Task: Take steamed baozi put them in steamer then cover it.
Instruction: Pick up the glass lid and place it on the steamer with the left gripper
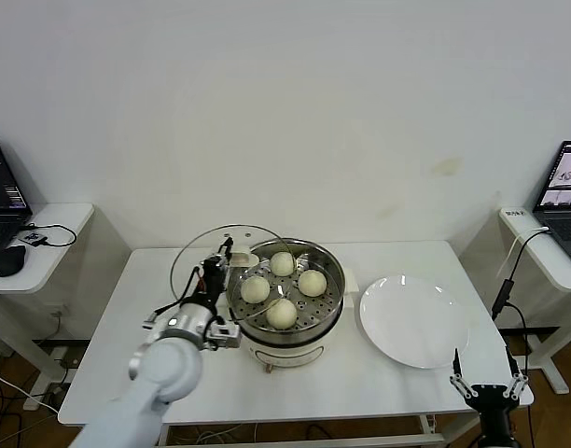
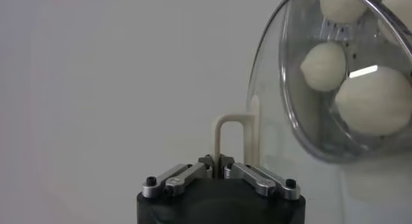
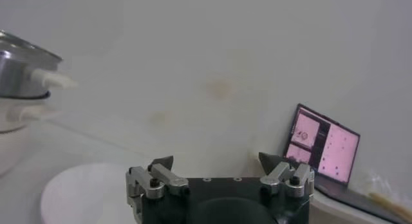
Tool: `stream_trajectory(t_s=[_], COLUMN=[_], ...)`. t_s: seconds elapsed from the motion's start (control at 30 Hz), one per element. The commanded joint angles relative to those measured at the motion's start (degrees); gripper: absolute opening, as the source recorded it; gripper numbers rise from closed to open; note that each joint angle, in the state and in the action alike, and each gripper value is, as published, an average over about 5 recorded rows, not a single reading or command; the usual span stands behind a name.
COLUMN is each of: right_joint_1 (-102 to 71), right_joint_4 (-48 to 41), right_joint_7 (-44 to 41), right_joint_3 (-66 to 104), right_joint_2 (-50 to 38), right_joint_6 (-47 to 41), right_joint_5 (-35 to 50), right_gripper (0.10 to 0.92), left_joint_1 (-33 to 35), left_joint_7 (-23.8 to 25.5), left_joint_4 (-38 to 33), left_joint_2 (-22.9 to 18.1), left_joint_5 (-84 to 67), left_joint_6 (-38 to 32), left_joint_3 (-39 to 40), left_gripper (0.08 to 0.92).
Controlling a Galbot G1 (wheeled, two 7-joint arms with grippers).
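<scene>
Four cream-white baozi (image 1: 282,313) lie on the perforated tray inside the shiny steamer (image 1: 330,303) at the table's middle. My left gripper (image 1: 222,262) is shut on the cream-white handle (image 2: 226,132) of the clear glass cover (image 1: 197,257), holding it roughly level above the steamer's left part. Through the glass (image 2: 296,84) in the left wrist view I see several baozi (image 2: 375,100). My right gripper (image 1: 488,385) is open and empty, parked low by the table's front right corner; it also shows in the right wrist view (image 3: 216,162).
A flat white plate (image 1: 414,320) lies right of the steamer and shows in the right wrist view (image 3: 84,192). Side tables with a laptop (image 1: 567,201) on the right and a laptop and mouse (image 1: 9,259) on the left flank the table.
</scene>
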Motion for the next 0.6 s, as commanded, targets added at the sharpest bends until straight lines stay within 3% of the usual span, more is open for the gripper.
stream_trajectory(t_s=[0.03, 0.3, 0.6], right_joint_1=[0.2, 0.6, 0.5], right_joint_4=[-0.9, -2.0, -2.6], right_joint_7=[1.6, 1.6, 1.5], right_joint_3=[0.2, 0.1, -0.2], right_joint_2=[0.6, 0.4, 0.5], right_joint_6=[0.1, 0.2, 0.8], right_joint_5=[-2.9, -2.7, -3.0], right_gripper=[0.823, 0.823, 0.823], left_joint_1=[-1.9, -2.0, -2.0], left_joint_7=[3.7, 3.9, 3.7], left_joint_4=[3.4, 5.5, 8.3], left_joint_2=[-13.8, -17.7, -19.4], left_joint_5=[11.4, 14.2, 15.8], left_joint_6=[2.5, 2.5, 1.9], left_joint_3=[3.4, 4.9, 6.5], left_gripper=[0.128, 0.128, 0.128])
